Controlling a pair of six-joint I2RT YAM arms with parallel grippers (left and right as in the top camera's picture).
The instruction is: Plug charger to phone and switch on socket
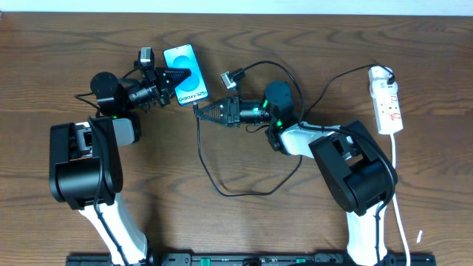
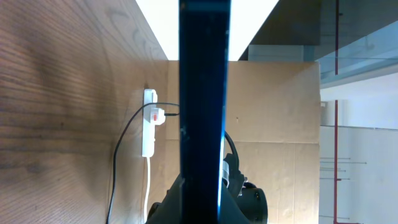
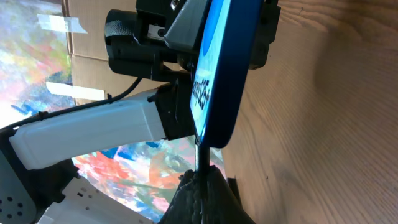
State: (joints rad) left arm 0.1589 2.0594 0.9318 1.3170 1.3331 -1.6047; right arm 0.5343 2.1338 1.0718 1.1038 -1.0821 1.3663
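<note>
Locate the phone [image 1: 185, 74]: tilted, its lit light-blue screen reading "Galaxy S25+". The charger [image 1: 244, 194], a thin black cable, loops below the phone, and its connector [image 3: 200, 155] meets the phone's bottom edge. The white socket [image 1: 388, 100] lies well apart from the phone.

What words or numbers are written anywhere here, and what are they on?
"Galaxy S25+": on the light blue screen of the slim dark-edged phone, clamped in the left gripper.
White power strip with red marks: any print is too small to read.
Thin black charger cable in the right gripper: no writing visible.
</note>
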